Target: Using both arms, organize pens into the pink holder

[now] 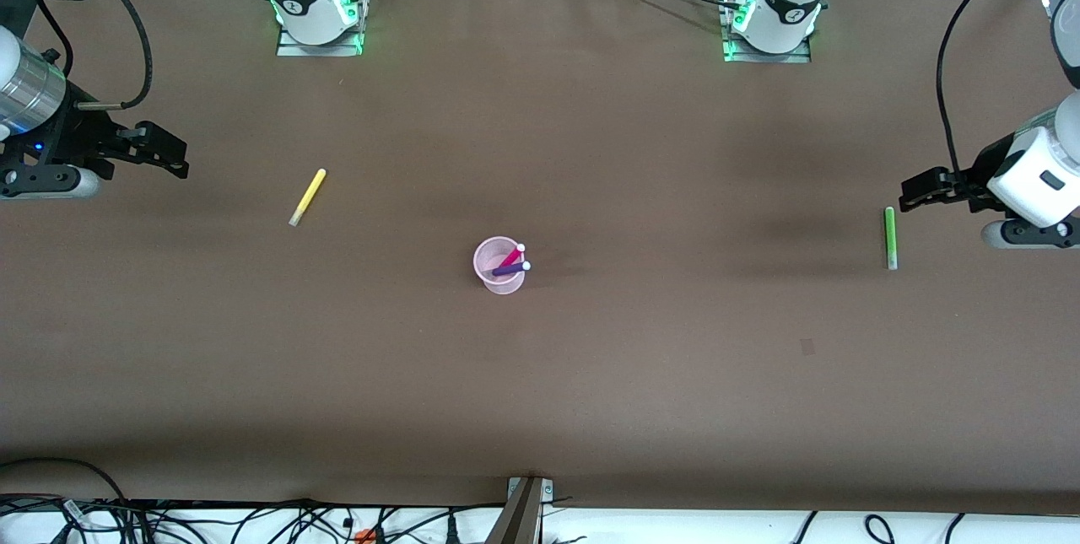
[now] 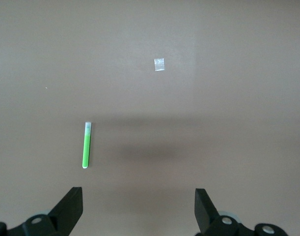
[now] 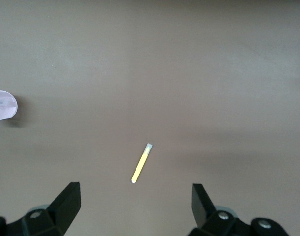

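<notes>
The pink holder (image 1: 498,266) stands at the table's middle with the magenta pen (image 1: 513,255) and the purple pen (image 1: 511,269) leaning inside it. The yellow pen (image 1: 307,197) lies on the table toward the right arm's end; it also shows in the right wrist view (image 3: 141,162). The green pen (image 1: 889,237) lies toward the left arm's end; it also shows in the left wrist view (image 2: 86,145). My left gripper (image 1: 911,191) is open and empty, held in the air beside the green pen. My right gripper (image 1: 173,158) is open and empty, up over the table's end. The holder's edge shows in the right wrist view (image 3: 2,105).
A small pale square patch (image 2: 159,64) lies on the brown table cover, also faint in the front view (image 1: 807,347). The arm bases (image 1: 319,13) stand along the table's edge farthest from the front camera. Cables run along the nearest edge.
</notes>
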